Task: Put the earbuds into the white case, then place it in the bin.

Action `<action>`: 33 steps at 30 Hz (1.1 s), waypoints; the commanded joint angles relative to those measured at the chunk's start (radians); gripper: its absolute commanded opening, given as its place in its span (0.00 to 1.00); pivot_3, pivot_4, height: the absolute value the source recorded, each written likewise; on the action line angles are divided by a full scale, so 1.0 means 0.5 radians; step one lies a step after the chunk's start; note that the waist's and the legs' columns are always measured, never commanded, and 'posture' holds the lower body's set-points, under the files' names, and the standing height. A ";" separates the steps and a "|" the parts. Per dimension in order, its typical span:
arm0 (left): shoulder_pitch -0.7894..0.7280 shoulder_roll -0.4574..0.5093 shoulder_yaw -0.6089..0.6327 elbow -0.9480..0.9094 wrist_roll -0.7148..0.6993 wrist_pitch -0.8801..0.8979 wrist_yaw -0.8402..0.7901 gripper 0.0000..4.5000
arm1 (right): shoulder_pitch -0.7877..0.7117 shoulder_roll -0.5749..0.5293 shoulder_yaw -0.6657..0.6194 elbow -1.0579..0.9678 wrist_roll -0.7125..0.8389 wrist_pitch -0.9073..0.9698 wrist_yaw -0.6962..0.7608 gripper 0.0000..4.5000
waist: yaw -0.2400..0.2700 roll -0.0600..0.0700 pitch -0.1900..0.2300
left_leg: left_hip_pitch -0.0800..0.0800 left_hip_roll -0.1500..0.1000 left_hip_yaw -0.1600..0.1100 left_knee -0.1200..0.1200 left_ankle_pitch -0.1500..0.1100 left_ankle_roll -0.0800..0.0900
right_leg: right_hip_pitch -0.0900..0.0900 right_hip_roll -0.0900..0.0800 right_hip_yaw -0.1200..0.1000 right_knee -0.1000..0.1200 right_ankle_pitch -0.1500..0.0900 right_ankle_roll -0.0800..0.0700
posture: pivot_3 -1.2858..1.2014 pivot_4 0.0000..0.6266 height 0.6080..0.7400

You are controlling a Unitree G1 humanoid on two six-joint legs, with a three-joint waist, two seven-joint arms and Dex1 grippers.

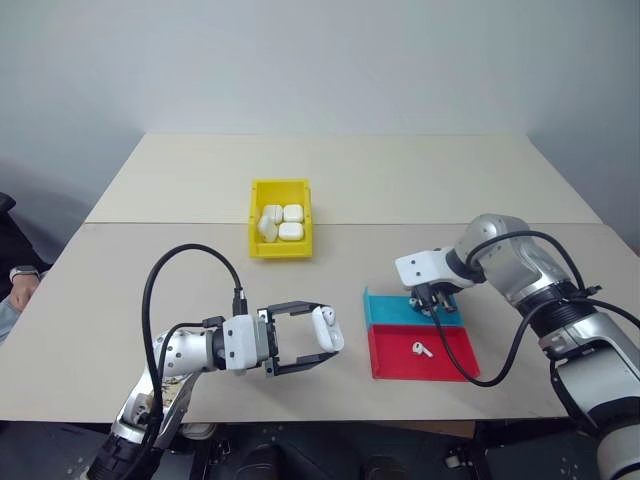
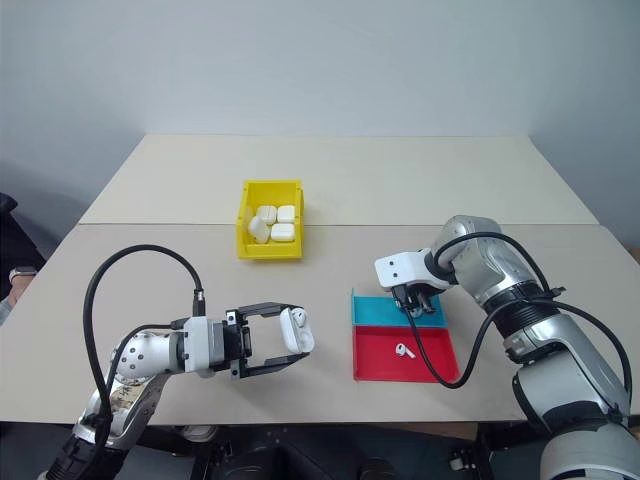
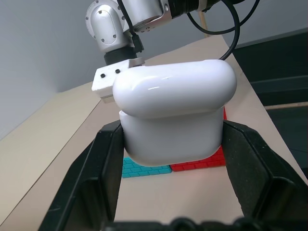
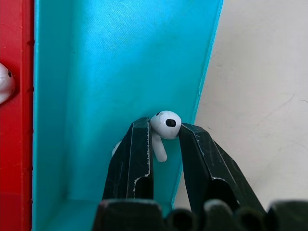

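Tray (image 1: 372,303), teal and red, serving as landmark. Right gripper (image 4: 163,139) is reaching into its teal half, fingers clamping one earbud (image 4: 165,126). Second earbud (image 1: 421,349) is lying in the red half. Left gripper (image 1: 318,340), beside the tray, is gripping the white case (image 1: 327,327). Bin (image 1: 254,222) is sitting well beyond the tray.

Bright, even light, soft shadows, all sharp

Four earbuds (image 4: 165,124), five white cases (image 1: 327,327), one bin (image 1: 280,190), one tray (image 1: 395,358).
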 commanded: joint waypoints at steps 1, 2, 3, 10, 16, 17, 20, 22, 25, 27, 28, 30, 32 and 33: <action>-0.027 0.007 0.001 -0.019 -0.001 -0.053 -0.001 0.62 | 0.026 -0.016 -0.038 -0.038 -0.009 -0.004 0.000 0.17 | 0.000 0.000 0.000 | 0.000 0.000 0.000 0.000 0.000 0.000 | 0.000 0.000 0.000 0.000 0.000 0.000 | 0.52 0.24 1.00; -0.027 0.007 0.002 -0.017 -0.001 -0.055 -0.001 0.62 | 0.027 -0.017 -0.040 -0.040 -0.010 -0.004 -0.005 0.17 | 0.000 0.000 0.000 | 0.000 0.000 0.000 0.000 0.000 0.000 | 0.000 0.000 0.000 0.000 0.000 0.000 | 0.52 0.24 1.00; -0.027 0.006 0.002 -0.014 -0.002 -0.056 -0.002 0.62 | 0.028 -0.019 -0.044 -0.043 -0.009 -0.004 -0.007 0.17 | 0.000 0.000 0.000 | 0.000 0.000 0.000 0.000 0.000 0.000 | 0.000 0.000 0.000 0.000 0.000 0.000 | 0.52 0.24 1.00; -0.080 -0.001 0.035 -0.014 -0.074 -0.027 -0.010 0.62 | 0.060 -0.018 -0.426 -0.405 0.286 0.394 -0.102 0.17 | 0.002 0.000 0.000 | 0.000 0.000 0.000 0.000 0.000 0.000 | 0.000 0.000 0.000 0.001 0.000 0.000 | 0.52 0.24 1.00; -0.141 0.004 0.062 -0.084 -0.286 0.132 -0.032 0.62 | 0.299 0.101 -1.260 -1.275 1.112 1.112 -0.293 0.17 | 0.011 0.000 0.000 | -0.001 0.001 -0.004 0.000 0.000 0.000 | 0.001 0.000 -0.002 0.001 0.000 0.000 | 0.52 0.24 1.00; -0.151 0.000 0.068 -0.109 -0.332 0.180 -0.021 0.62 | 0.347 0.121 -1.386 -1.418 1.270 1.281 -0.331 0.17 | 0.016 0.000 0.000 | -0.001 0.001 -0.005 0.000 0.000 0.000 | 0.001 0.000 -0.002 0.000 0.000 0.000 | 0.52 0.24 1.00; -0.201 -0.017 0.091 -0.153 -0.467 0.297 -0.002 0.62 | 0.543 0.234 -1.708 -1.790 1.699 1.519 -0.508 0.17 | 0.034 0.000 0.000 | -0.001 0.001 -0.006 0.000 0.000 0.000 | 0.005 0.000 -0.005 -0.001 0.000 0.000 | 0.52 0.24 1.00; -0.259 -0.035 0.091 -0.140 -0.521 0.350 -0.013 0.62 | 0.657 0.366 -1.929 -1.976 2.059 1.653 -0.684 0.17 | 0.040 -0.001 0.000 | 0.001 0.001 -0.008 0.001 0.000 0.000 | 0.009 0.000 -0.006 -0.001 0.000 0.000 | 0.52 0.24 1.00; -0.350 -0.079 0.055 -0.120 -0.564 0.460 -0.003 0.62 | 0.857 0.522 -2.099 -2.140 2.555 1.719 -0.907 0.17 | 0.041 0.000 0.000 | 0.003 0.000 -0.011 0.005 0.000 0.000 | 0.013 0.001 -0.008 0.001 0.001 0.000 | 0.52 0.24 1.00; -0.380 -0.110 0.035 -0.134 -0.580 0.526 0.012 0.62 | 0.981 0.538 -2.082 -2.237 2.683 1.685 -0.993 0.17 | 0.041 0.000 0.000 | 0.006 0.000 -0.012 0.005 0.000 0.000 | 0.019 0.002 -0.009 -0.001 0.001 0.000 | 0.52 0.24 1.00; -0.391 -0.129 0.024 -0.139 -0.579 0.538 0.012 0.62 | 1.027 0.537 -2.064 -2.270 2.739 1.662 -1.036 0.17 | 0.039 0.000 0.000 | 0.007 0.000 -0.012 0.005 0.000 0.000 | 0.020 0.002 -0.008 -0.002 0.001 0.001 | 0.52 0.24 1.00; -0.409 -0.164 0.013 -0.138 -0.578 0.548 0.004 0.62 | 1.082 0.530 -2.027 -2.298 2.840 1.627 -1.136 0.17 | 0.028 0.000 0.000 | 0.007 0.000 -0.012 0.005 0.000 0.000 | 0.019 0.002 -0.008 -0.002 0.001 0.001 | 0.52 0.24 1.00; -0.430 -0.195 0.006 -0.128 -0.578 0.557 -0.002 0.62 | 1.120 0.528 -1.989 -2.311 2.906 1.596 -1.224 0.17 | 0.018 0.000 0.000 | 0.007 0.000 -0.013 0.005 0.000 0.000 | 0.020 0.003 -0.008 -0.002 0.001 0.001 | 0.52 0.24 1.00; -0.441 -0.208 0.001 -0.122 -0.570 0.559 -0.005 0.62 | 1.147 0.522 -1.956 -2.330 2.901 1.570 -1.243 0.17 | 0.015 0.000 0.000 | 0.007 0.000 -0.014 0.005 0.000 0.000 | 0.020 0.004 -0.008 -0.001 0.001 0.001 | 0.52 0.24 1.00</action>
